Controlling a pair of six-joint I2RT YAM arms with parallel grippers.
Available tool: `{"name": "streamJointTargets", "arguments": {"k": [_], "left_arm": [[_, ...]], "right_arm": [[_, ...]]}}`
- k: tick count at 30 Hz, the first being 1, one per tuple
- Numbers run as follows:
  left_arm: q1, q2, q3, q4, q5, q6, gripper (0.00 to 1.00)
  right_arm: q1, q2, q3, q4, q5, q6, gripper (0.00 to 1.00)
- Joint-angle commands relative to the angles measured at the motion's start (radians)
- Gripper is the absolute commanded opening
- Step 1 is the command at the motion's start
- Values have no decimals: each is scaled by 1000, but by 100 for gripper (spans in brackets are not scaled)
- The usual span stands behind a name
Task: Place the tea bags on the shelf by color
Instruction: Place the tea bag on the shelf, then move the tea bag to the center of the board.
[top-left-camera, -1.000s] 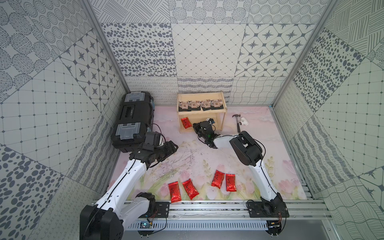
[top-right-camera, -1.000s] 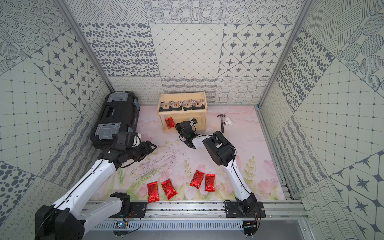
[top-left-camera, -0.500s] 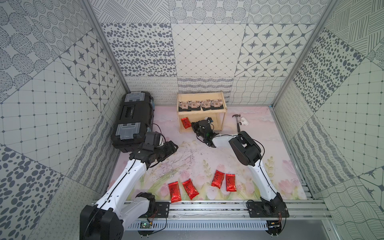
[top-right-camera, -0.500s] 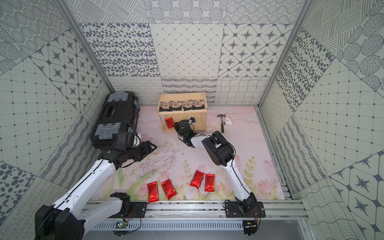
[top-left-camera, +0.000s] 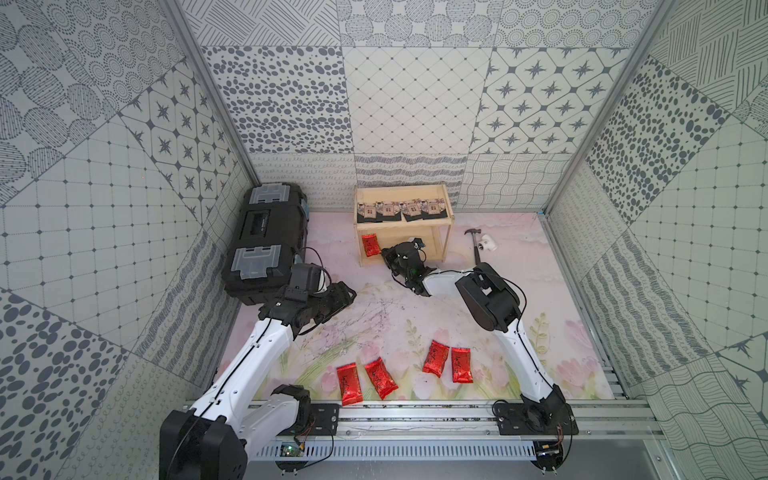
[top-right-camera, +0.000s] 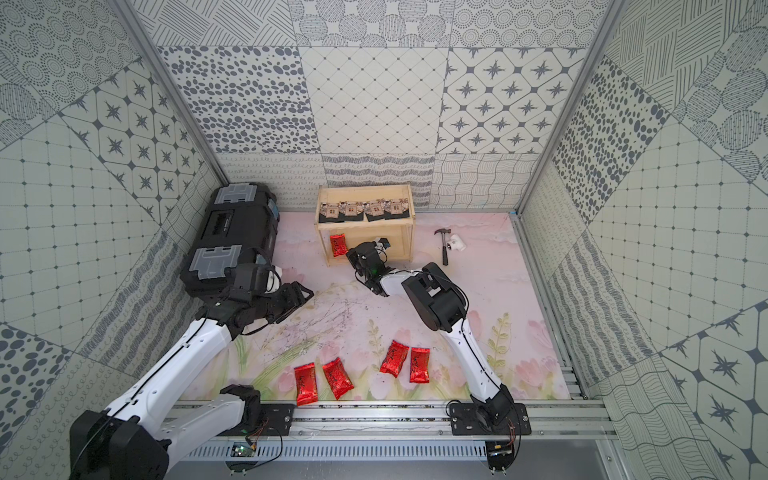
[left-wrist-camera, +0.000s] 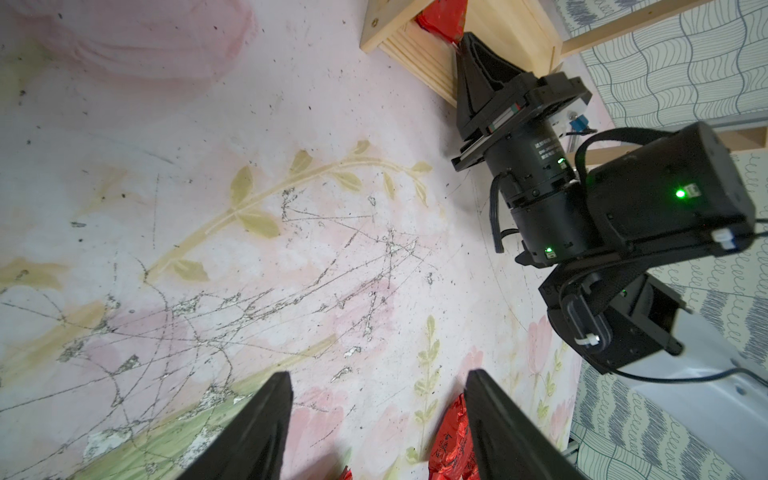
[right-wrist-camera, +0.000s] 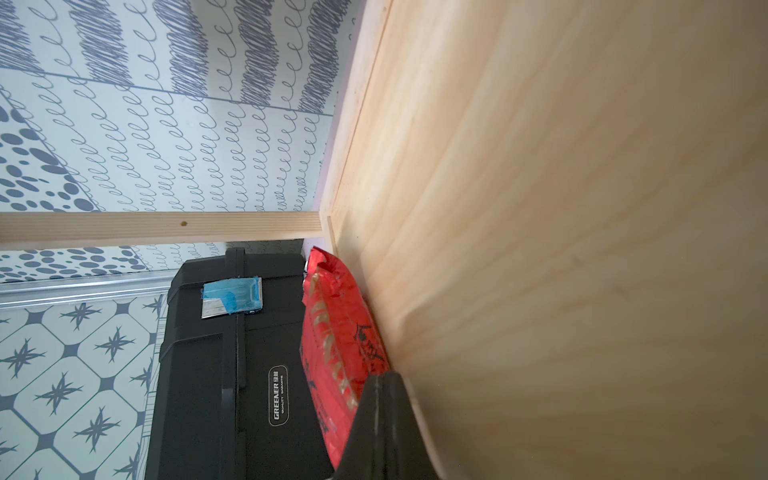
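Right wrist view: closed right pincer (right-wrist-camera: 380, 382) tip touching red tea bag (right-wrist-camera: 336, 332) on lower shelf (right-wrist-camera: 540, 249) board. Push gently, straight in, keeping it flat. Left pincer (left-wrist-camera: 378, 374): open, empty, over tabletop (left-wrist-camera: 208, 166); four loose red bags (top-left-camera: 434, 358) waiting there.

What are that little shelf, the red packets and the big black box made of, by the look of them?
The shelf looks like pale, bare wood: its grain shows in the right wrist view. The red packets seem to be shiny foil: they glint and crinkle. The black box is probably moulded matte plastic, with grey latches; I cannot be sure.
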Motion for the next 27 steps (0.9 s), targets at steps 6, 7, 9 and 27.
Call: {"name": "streamJointTargets", "arguments": {"k": [6,7,9,27], "left_arm": [[8,2,2,27,28,21,70],[8,2,2,26,28,20,70],[9,3,1,28,30,21,70],[7,22,-40,103,97,-15,70]], "right_arm": [[13,24,36,19,-14,0,0],[15,24,37,19,-15,-1,0],[17,22,36,19,-15,-1,0],[33,-379,-348,-44,-20,-242,14]]}}
